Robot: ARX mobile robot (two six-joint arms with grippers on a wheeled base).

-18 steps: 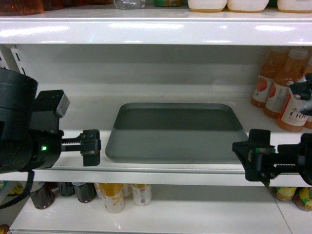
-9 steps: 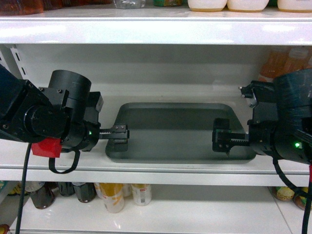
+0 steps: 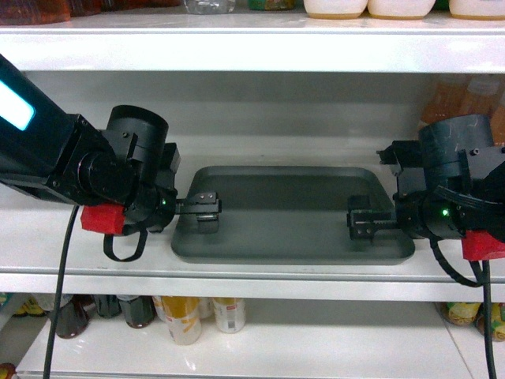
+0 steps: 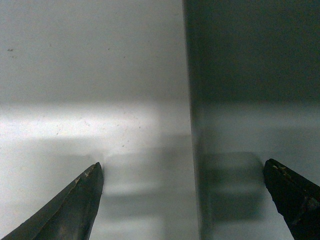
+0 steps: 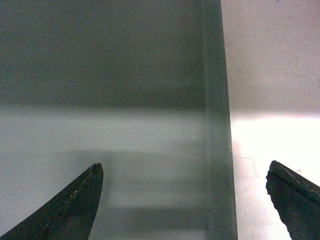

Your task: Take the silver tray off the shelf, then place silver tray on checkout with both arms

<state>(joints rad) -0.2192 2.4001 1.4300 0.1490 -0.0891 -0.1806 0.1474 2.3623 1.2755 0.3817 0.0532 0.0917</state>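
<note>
Right now the silver tray (image 3: pixel 288 213) lies flat on the shelf (image 3: pixel 237 272). Left gripper (image 4: pixel 192 197) and right gripper (image 5: pixel 185 197) each straddle a side rim, jaws apart, nothing clamped. Uneven closing could skew the tray; a shallow bite on that low rim may slip once lifted.

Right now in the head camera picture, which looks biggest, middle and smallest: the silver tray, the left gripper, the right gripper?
1. silver tray, biggest.
2. left gripper and right gripper look alike, so I won't rank them.
</note>
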